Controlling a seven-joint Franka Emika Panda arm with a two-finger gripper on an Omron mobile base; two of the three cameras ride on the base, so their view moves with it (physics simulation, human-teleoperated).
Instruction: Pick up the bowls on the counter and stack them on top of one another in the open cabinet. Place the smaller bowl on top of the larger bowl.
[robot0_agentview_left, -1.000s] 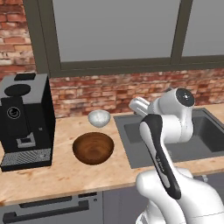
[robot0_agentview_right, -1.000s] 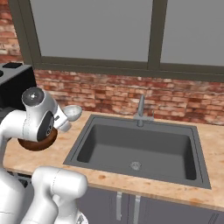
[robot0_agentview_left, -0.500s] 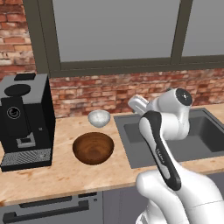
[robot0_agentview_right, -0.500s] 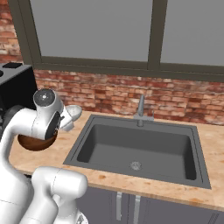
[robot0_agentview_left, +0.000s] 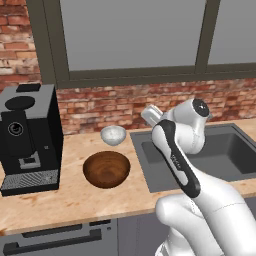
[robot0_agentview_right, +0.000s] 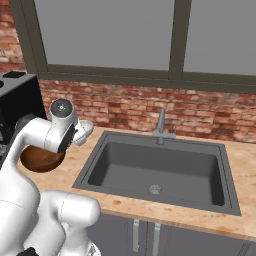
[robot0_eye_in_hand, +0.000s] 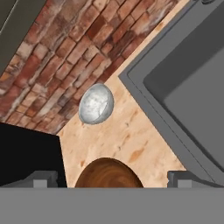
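Note:
The smaller bowl (robot0_agentview_left: 113, 135), glossy white, sits on the tan counter (robot0_agentview_left: 75, 200) close to the brick wall. Just in front of it lies the larger bowl (robot0_agentview_left: 106, 169), wide, brown and wooden. In the hand view the white bowl (robot0_eye_in_hand: 96, 104) is at centre left and the brown bowl (robot0_eye_in_hand: 108, 173) is at the bottom edge. My gripper (robot0_eye_in_hand: 111, 178) hangs open above the counter, between the bowls and the sink, with nothing between its fingertips (robot0_eye_in_hand: 43, 178). My arm covers part of the brown bowl (robot0_agentview_right: 40, 159) in the right base view. The open cabinet is out of view.
A black coffee machine (robot0_agentview_left: 27, 137) stands on the counter left of the bowls. The dark grey sink (robot0_agentview_right: 155, 170) with its faucet (robot0_agentview_right: 161, 125) is set into the counter to the right. A brick wall and windows run along the back.
My arm's upper joint and hand have shifted slightly toward the bowls. Both bowls stay where they were and the jaws stay open.

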